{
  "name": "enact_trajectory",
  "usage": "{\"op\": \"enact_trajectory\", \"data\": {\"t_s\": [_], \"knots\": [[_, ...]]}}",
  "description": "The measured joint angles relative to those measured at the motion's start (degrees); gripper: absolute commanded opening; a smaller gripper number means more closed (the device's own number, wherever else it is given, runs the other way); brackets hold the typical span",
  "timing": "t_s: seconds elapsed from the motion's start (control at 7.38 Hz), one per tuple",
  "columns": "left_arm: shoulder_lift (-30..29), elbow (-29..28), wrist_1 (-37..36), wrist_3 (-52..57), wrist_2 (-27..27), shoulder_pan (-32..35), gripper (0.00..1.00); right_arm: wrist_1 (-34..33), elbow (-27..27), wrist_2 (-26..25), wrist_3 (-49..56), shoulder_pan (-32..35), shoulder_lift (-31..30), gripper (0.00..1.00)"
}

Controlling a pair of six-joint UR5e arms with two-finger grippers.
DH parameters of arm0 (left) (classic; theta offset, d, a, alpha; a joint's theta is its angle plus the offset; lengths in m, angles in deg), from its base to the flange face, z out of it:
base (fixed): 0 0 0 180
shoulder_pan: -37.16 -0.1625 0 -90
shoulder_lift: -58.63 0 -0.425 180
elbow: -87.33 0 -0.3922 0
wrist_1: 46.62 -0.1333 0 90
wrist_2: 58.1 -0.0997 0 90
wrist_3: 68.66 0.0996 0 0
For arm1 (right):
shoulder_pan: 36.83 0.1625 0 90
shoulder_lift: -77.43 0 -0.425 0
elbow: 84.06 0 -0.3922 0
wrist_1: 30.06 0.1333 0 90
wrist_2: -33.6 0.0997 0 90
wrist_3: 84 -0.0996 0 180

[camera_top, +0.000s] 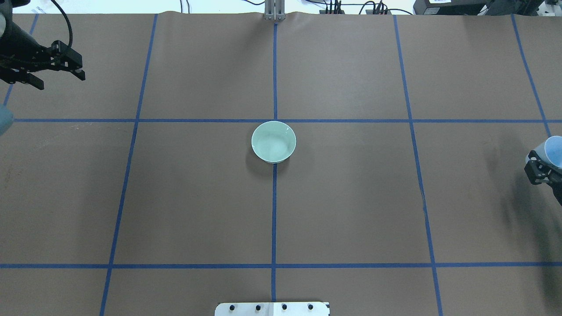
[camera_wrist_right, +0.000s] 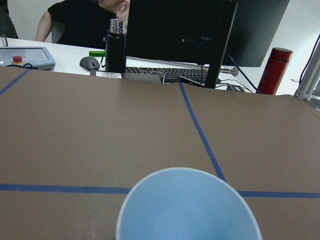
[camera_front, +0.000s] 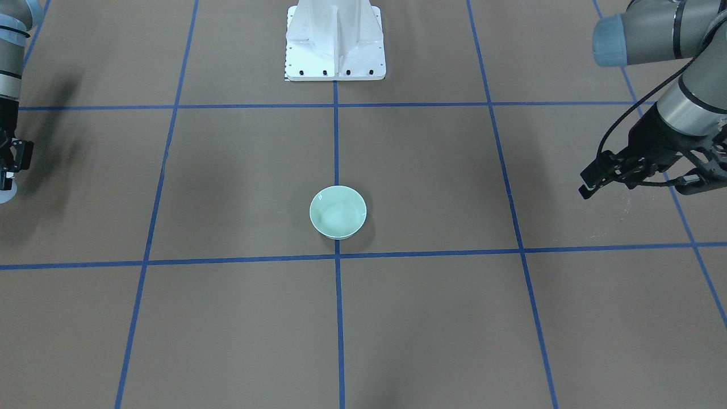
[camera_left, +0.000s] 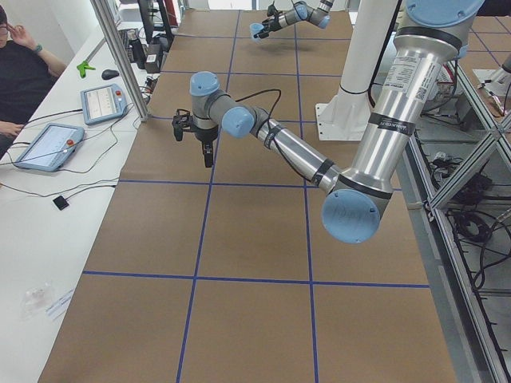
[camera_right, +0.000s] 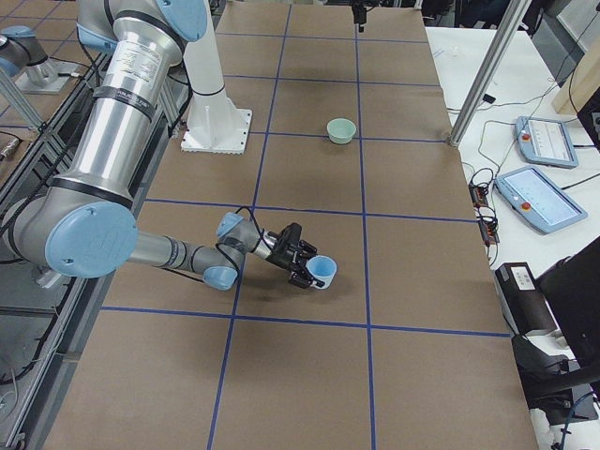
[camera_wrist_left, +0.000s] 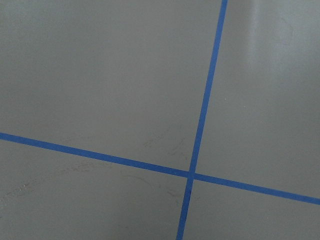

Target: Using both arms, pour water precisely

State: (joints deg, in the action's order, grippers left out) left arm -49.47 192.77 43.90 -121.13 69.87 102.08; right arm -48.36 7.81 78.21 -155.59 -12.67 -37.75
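A pale green bowl stands at the table's middle on a blue tape line; it also shows in the overhead view and the exterior right view. I cannot make out water in it. My right gripper is shut on a light blue cup at the table's right edge, far from the bowl. The cup is held low over the table and fills the bottom of the right wrist view. My left gripper is open and empty at the far left corner, above the table.
The white pedestal base stands at the robot's side of the table. Blue tape lines grid the brown table top. A side bench beyond the far edge holds tablets, a black bottle and a monitor; a person sits there.
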Motion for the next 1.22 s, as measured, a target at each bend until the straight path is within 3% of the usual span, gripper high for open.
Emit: {"op": "enact_trajectory", "data": {"t_s": [0.81, 0.95, 1.22], "knots": [[-0.01, -0.45, 0.01, 0.22, 0.0, 0.01, 1.0, 0.51, -0.12, -5.76, -4.47, -8.21, -1.24, 0.0], [-0.01, -0.5, 0.01, 0.32, 0.0, -0.02, 1.0, 0.53, -0.28, -6.12, -4.88, -9.1, -1.25, 0.05], [-0.01, -0.61, 0.01, 0.5, 0.0, -0.01, 1.0, 0.55, -1.02, -6.35, -5.36, -10.27, -1.27, 0.36]]}}
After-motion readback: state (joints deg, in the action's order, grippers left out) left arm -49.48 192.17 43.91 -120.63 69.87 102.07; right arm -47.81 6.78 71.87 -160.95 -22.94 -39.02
